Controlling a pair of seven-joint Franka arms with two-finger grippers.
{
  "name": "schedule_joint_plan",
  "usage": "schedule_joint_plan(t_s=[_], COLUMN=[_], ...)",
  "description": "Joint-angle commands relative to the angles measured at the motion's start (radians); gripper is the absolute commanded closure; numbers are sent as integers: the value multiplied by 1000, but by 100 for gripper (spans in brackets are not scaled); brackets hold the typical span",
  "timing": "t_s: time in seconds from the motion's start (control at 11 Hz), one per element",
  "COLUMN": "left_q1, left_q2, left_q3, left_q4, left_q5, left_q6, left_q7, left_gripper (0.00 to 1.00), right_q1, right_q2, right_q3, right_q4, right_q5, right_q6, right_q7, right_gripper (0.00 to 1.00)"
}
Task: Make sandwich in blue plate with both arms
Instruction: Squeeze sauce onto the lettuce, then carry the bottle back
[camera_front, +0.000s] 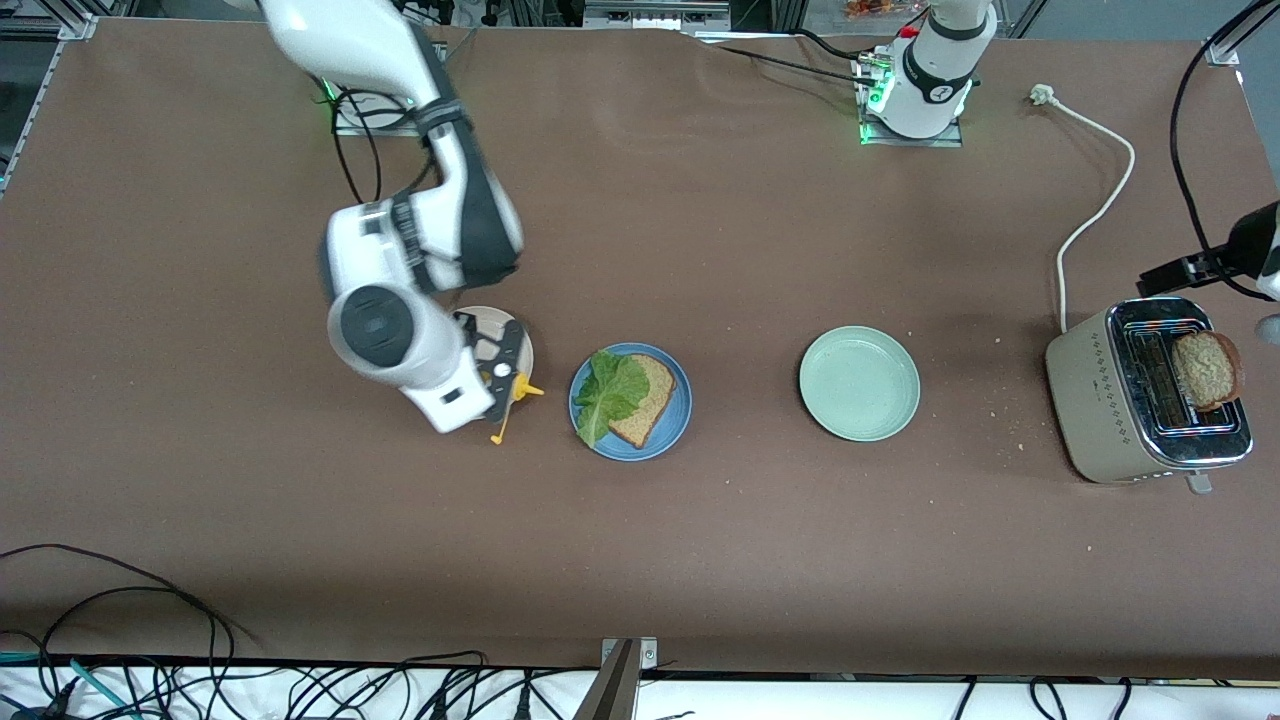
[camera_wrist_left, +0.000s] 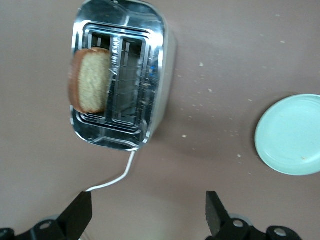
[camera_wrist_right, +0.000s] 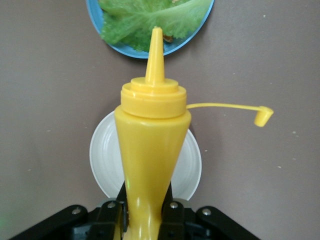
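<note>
Nearest the camera, my right gripper (camera_wrist_right: 145, 220) clamps a yellow bottle (camera_wrist_right: 150, 145) over the beige plate (camera_wrist_right: 102, 160). Beside it, the blue plate (camera_front: 584, 412) holds toast (camera_front: 650, 400) under lettuce (camera_front: 608, 392). My left gripper (camera_wrist_left: 147, 217) hangs wide open over the toaster (camera_wrist_left: 150, 75), whose slot holds a slice (camera_wrist_left: 90, 80); the green plate (camera_front: 858, 383) stands between.

On the tabletop (camera_front: 700, 560), the blue plate (camera_front: 680, 415) holds one toast slice (camera_front: 650, 400) with a lettuce leaf (camera_front: 608, 392) on it. The right pincer (camera_front: 508, 385), over a beige plate (camera_front: 490, 318), grips a yellow bottle (camera_front: 505, 405). Another slice (camera_front: 1207, 368) stands in the toaster (camera_front: 1100, 400), a pale green plate (camera_front: 859, 383) between.
</note>
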Motion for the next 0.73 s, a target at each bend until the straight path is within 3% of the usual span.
schedule_joint_plan(t_s=[0.0,0.27,0.64], left_q1=[80,194,273], left_q2=[118,212,305], left_q3=[-6,-6,-8], left_q4=[137,203,213], left_q5=[62,59,45], left_q6=[-2,19,85], left_q7=[134,338,406], left_gripper=[0,0,0], right_q1=[-131,-269,-453], right_q2=[-11,-7,58], right_q3=[24,27,37], right_q4=[4,-27,-80], right_q5=[171,315,497], right_q6=[-119,-237,-349], right_q7=[-234,-522,-897], right_gripper=[73,73,73])
